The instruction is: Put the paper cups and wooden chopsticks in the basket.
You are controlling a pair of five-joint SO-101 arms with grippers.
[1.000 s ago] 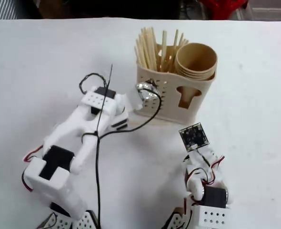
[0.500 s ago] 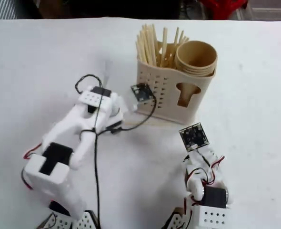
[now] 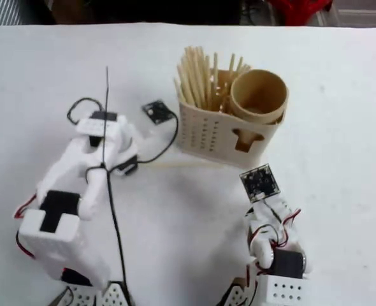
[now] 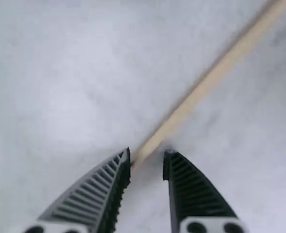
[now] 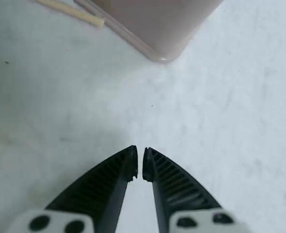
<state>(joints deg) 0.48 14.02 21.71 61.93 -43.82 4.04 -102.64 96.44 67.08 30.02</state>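
The left gripper (image 4: 147,158) has its jaws slightly apart, low over the white table (image 3: 41,70). The end of a wooden chopstick (image 4: 211,77) is pinched in the gap. The right gripper (image 5: 139,162), jaws almost closed and holding nothing, sits near the basket (image 3: 216,131). The basket holds paper cups (image 3: 258,95) and bundled chopsticks (image 3: 201,70). Beyond the table's far edge the room is dark.

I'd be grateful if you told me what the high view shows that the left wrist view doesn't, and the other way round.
High view: the basket holding stacked paper cups and a bundle of chopsticks, with the left arm and right arm in front of it. Left wrist view: the left gripper, open by a narrow gap, its tips pinching the end of a chopstick. Both: that chopstick lying on the white table, outside the basket.
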